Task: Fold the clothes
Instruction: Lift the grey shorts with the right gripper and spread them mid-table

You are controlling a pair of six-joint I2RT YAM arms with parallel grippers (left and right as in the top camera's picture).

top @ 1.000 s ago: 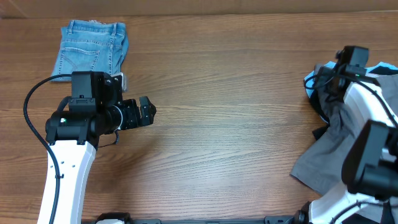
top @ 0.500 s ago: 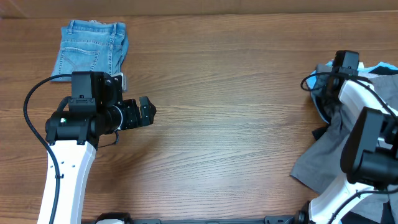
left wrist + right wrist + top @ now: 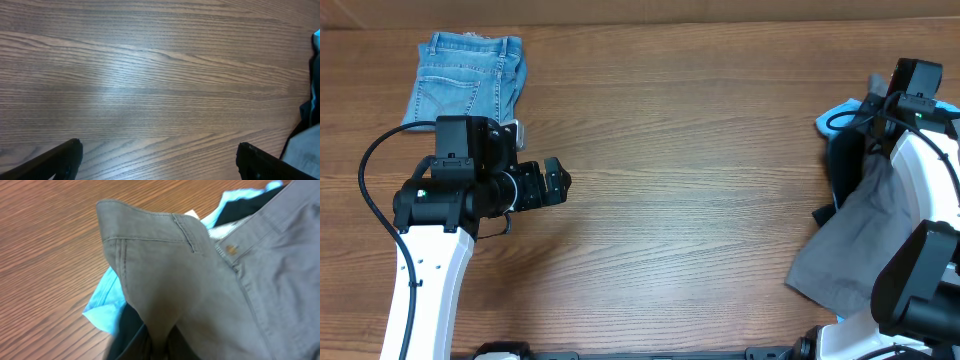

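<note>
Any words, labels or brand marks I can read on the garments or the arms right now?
None can be read.
The denim shorts show only stitching; a small white patch by them is too small to tell.
The grey shorts show a plain button, no lettering.

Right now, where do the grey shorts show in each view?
Overhead: grey shorts at the right edge, lower half.
Left wrist: probably the pale grey patch in the bottom-right corner.
Right wrist: they fill the centre and right, with the buttoned waistband visible.
Shared landmark: light-blue garment next to the shorts.
</note>
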